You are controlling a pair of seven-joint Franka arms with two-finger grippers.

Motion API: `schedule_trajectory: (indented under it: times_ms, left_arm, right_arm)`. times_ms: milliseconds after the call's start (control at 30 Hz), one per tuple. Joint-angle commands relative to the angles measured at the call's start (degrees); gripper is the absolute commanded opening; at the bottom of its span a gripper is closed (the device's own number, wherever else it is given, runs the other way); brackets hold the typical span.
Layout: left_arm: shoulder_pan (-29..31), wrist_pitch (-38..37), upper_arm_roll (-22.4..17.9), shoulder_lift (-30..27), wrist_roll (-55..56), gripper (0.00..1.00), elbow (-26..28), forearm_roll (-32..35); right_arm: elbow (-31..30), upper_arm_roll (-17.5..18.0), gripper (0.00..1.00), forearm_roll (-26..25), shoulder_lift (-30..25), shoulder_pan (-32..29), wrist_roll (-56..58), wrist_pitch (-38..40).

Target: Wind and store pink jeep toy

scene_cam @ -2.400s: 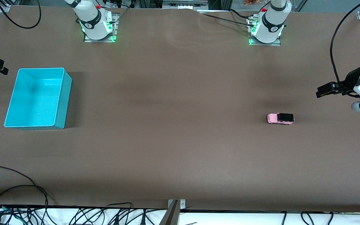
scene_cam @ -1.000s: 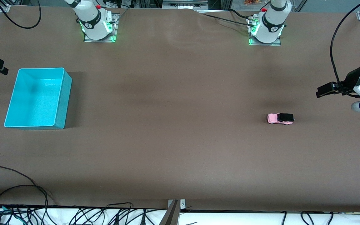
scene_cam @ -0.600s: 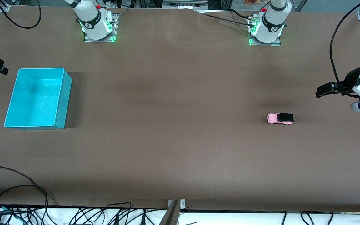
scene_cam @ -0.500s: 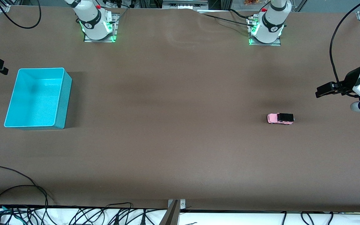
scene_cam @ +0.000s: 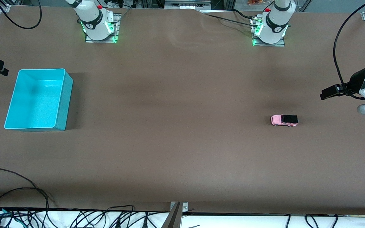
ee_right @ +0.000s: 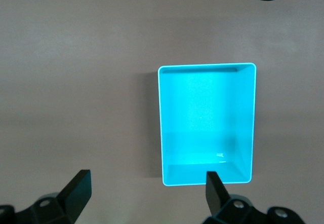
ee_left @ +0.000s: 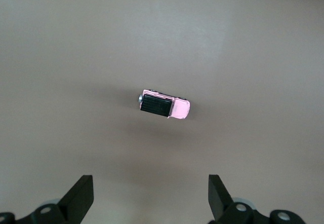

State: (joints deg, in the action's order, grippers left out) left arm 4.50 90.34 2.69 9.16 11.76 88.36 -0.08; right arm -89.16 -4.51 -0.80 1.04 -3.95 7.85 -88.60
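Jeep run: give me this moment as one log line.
jeep: on table, untouched | bin: empty | left end effector: open above jeep | right end effector: open above bin

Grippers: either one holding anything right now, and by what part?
Nothing held. Left gripper is open in the air above the pink jeep toy, which sits on the table; right gripper is open over the teal bin.

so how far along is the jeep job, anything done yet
Nothing looks done. The pink jeep toy sits untouched on the table toward the left arm's end, and the teal bin at the right arm's end is empty. The left gripper hangs open above the jeep; the right gripper waits open over the table by the bin. Grasping, winding and storing are all left.
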Motion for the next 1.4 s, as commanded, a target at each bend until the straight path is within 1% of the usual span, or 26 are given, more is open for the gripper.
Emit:
schedule_trajectory:
  times_ms: [0, 500, 833, 1067, 1133, 1300, 1367]
  left_arm:
    - [-0.02, -0.60, -0.22, 1.55, 8.52, 1.00, -0.82, -0.27]
    - [0.77, 0.45, -0.23, 6.48, 42.70, 1.00, -0.47, 0.08]
    - [1.04, 11.52, -0.31, 7.62, 63.10, 1.00, 7.43, -0.01]
    - [1.04, 14.25, -0.31, 11.57, 74.70, 1.00, 8.67, -0.10]
    - [1.39, 16.43, -0.31, 12.54, 78.92, 1.00, 9.89, -0.10]
    - [1.48, 18.73, -0.31, 12.46, 79.47, 1.00, 12.44, -0.01]
    - [1.39, 21.18, -0.31, 12.28, 79.90, 1.00, 14.81, 0.08]
  right_arm:
    - [1.54, -0.15, 1.00, 0.72, 0.63, -0.01, 0.94, 0.79]
    - [1.45, -0.24, 1.00, 0.72, 0.54, -0.09, 1.12, 0.80]
    - [1.45, -0.24, 1.00, 0.72, 0.54, -0.10, 1.21, 1.06]
    - [1.45, -0.42, 1.00, 0.72, 0.54, -0.18, 1.30, 0.97]
    - [1.54, -0.33, 1.00, 0.72, 0.54, -0.18, 1.21, 0.88]
    - [1.45, -0.42, 1.00, 0.72, 0.45, -0.18, 1.30, 1.06]
    - [1.45, -0.42, 1.00, 0.72, 0.45, -0.18, 1.38, 1.06]
